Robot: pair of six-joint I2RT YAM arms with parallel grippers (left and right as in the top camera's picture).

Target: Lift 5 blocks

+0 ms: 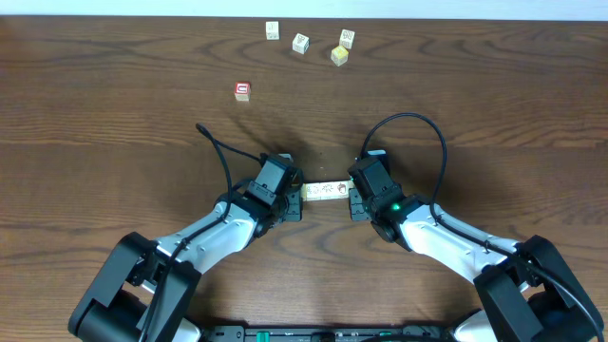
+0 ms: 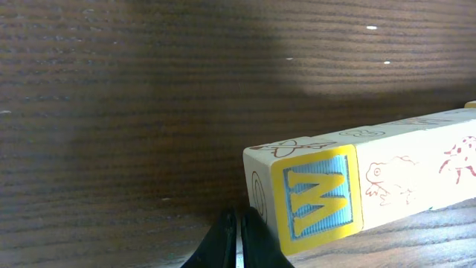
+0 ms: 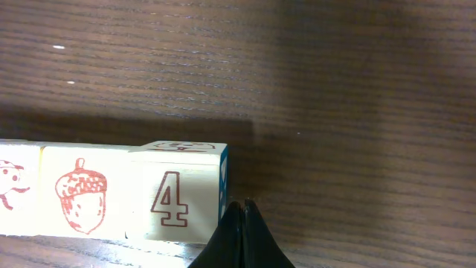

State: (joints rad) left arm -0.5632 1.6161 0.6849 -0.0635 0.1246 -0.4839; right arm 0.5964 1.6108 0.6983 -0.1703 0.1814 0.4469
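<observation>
The row of blocks [image 1: 325,190] sat end to end between the arms, over the worktop [image 1: 114,142]. The left claw [image 2: 238,240] was pinched fully closed on nothing, tip against the M end. The right claw [image 3: 242,232] was likewise closed, against the 4 end. Whether the row had cleared the wood was unclear. Next, I judge, both arms must rise together with even inward pressure.

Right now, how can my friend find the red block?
Look across the wooden table, away from the arms. Four pale cubes cluster there; the red block sits alone, left of them and nearer the arms, the only red-faced one.
</observation>
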